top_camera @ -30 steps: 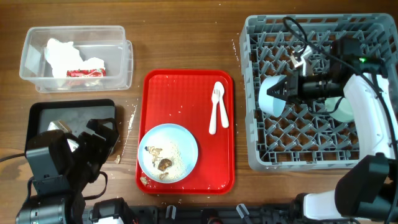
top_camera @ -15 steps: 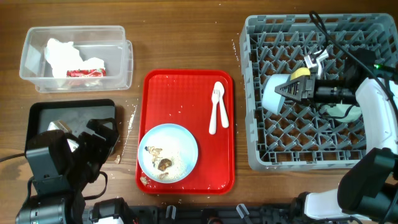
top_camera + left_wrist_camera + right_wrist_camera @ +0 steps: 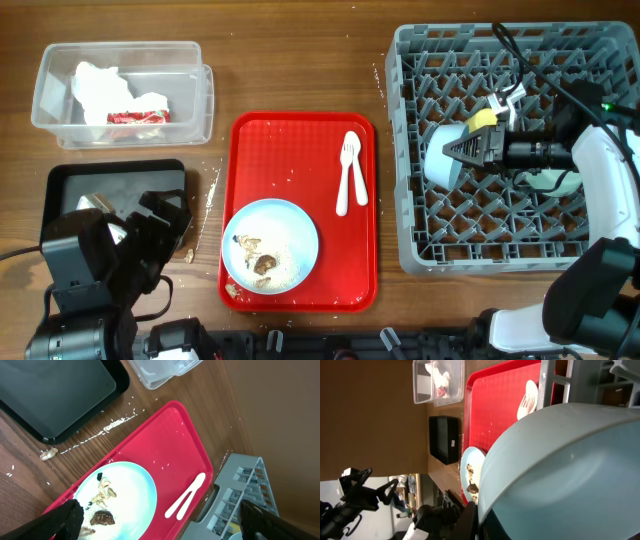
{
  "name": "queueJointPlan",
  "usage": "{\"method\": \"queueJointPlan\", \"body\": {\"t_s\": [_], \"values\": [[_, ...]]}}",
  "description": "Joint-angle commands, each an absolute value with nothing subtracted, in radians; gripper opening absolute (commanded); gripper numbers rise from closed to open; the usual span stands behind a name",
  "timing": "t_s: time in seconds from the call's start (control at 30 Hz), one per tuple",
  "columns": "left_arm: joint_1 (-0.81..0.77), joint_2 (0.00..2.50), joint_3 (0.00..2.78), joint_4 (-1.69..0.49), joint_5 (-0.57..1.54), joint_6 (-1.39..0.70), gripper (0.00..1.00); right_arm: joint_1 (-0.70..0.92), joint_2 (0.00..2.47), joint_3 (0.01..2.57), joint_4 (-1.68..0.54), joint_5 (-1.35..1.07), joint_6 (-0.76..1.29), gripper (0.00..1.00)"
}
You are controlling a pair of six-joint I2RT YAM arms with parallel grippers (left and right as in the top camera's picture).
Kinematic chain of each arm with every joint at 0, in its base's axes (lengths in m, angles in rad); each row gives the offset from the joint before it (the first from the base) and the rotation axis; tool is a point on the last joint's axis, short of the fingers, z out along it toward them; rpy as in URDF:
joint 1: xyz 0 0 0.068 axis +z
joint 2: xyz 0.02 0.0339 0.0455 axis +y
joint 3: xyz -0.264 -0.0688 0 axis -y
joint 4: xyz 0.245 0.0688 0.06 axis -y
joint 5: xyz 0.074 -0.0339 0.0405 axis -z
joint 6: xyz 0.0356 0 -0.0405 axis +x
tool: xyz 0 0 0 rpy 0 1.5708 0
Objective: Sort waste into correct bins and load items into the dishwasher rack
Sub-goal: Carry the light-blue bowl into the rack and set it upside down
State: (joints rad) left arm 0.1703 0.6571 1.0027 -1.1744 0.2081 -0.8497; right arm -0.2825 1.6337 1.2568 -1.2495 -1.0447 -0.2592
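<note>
My right gripper (image 3: 468, 150) is shut on the rim of the light blue bowl (image 3: 438, 160) and holds it on its side at the left middle of the grey dishwasher rack (image 3: 408, 215). The bowl fills the lower right of the right wrist view (image 3: 560, 470). A yellow-green cup (image 3: 483, 118) and a pale green dish (image 3: 556, 181) lie in the rack. The light blue plate (image 3: 290, 235) with food scraps (image 3: 262, 263) and the white spoon (image 3: 346, 172) lie on the red tray (image 3: 300, 140). My left gripper (image 3: 160, 225) is open and empty (image 3: 160, 527).
The clear box (image 3: 203, 100) at the back left holds white tissue (image 3: 95, 85) and a red-and-white wrapper (image 3: 138, 116). The black tray (image 3: 110, 178) lies below it, partly under my left arm. A scrap (image 3: 190, 256) and crumbs lie on the wood beside it.
My right wrist has swung round over the rack, still gripping the bowl, which has stayed at the rack's left middle and tipped slightly lower. The left arm has not moved.
</note>
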Motion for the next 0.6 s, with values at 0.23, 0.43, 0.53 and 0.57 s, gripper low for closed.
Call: {"method": "queueJointPlan", "body": {"t_s": [0.23, 0.43, 0.53, 0.57], "values": [[0.172, 0.655, 1.002, -1.172, 0.218, -0.841, 1.0, -0.283, 1.647, 1.248, -1.233, -0.992, -0.229, 0.04], [0.172, 0.655, 1.002, -1.172, 0.218, -0.841, 1.0, -0.283, 1.647, 1.248, -1.272, -1.039, -0.264, 0.04], [0.172, 0.655, 1.002, -1.172, 0.218, -0.841, 1.0, -0.283, 1.647, 1.248, -1.285, -1.005, -0.261, 0.04], [0.172, 0.655, 1.002, -1.172, 0.218, -0.841, 1.0, -0.283, 1.647, 1.248, -1.285, -0.992, -0.25, 0.04]]}}
